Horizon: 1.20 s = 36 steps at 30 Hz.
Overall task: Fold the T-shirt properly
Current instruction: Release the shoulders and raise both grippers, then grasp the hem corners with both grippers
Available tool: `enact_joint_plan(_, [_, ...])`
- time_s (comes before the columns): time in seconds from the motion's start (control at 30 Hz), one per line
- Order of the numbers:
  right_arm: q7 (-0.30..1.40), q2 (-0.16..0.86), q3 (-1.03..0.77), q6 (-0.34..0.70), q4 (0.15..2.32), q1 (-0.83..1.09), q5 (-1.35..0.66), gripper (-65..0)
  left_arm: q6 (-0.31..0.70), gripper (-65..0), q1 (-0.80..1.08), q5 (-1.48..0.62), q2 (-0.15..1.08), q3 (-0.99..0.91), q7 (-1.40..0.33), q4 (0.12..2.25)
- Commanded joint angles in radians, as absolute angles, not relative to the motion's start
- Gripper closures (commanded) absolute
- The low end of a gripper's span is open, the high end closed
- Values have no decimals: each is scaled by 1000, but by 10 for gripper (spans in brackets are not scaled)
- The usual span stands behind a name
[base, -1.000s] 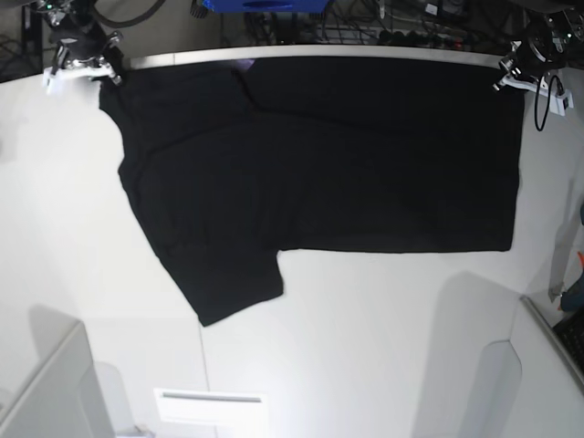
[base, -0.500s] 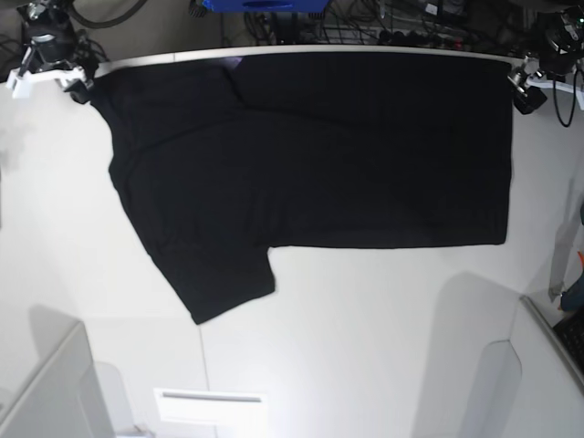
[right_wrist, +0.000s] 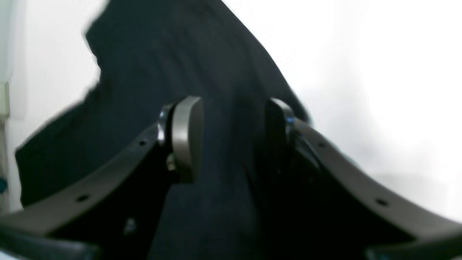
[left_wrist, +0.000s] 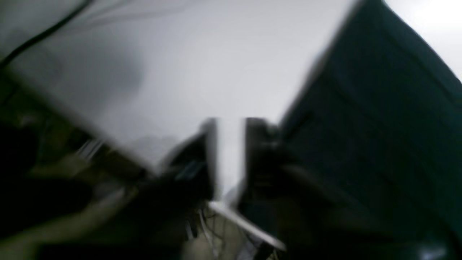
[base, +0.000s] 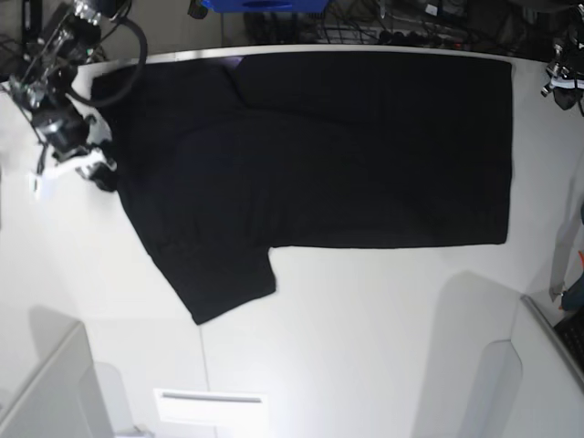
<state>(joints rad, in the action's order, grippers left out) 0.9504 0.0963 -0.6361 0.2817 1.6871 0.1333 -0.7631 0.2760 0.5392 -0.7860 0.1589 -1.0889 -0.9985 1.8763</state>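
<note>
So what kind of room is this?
Probably a robot lab: a white table with a black T-shirt spread flat, robot arms at its corners, the right gripper nearest, and tangled cables behind.

Black right gripper (right_wrist: 231,139), 2 rounded pads, curved holed brackets

A white counter (base: 365,347) carries the black T-shirt (base: 347,146), spread flat against its far edge, one sleeve angled toward the near side.
</note>
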Motion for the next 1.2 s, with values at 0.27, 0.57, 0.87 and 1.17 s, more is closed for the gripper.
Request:
enact_joint_plan(0.27, [789,180,-343,289,1147,-349,-378,-314,277,0,558,-780,186,-1102,-984,1886])
enact_joint_plan(0.57, [579,213,-128,289,630,-631,-358,-335,277,-252,578,-780,191,-1106,-984,1885])
enact_joint_plan(0.87, [547,188,-30,291,568,-638,-360,-314,277,-253,570,-780,193,-1104,-984,1885])
enact_joint_plan(1.17, [552,185,-35,289,568,-636,-360,0,277,-260,452,-779,271,-1036,-984,1768])
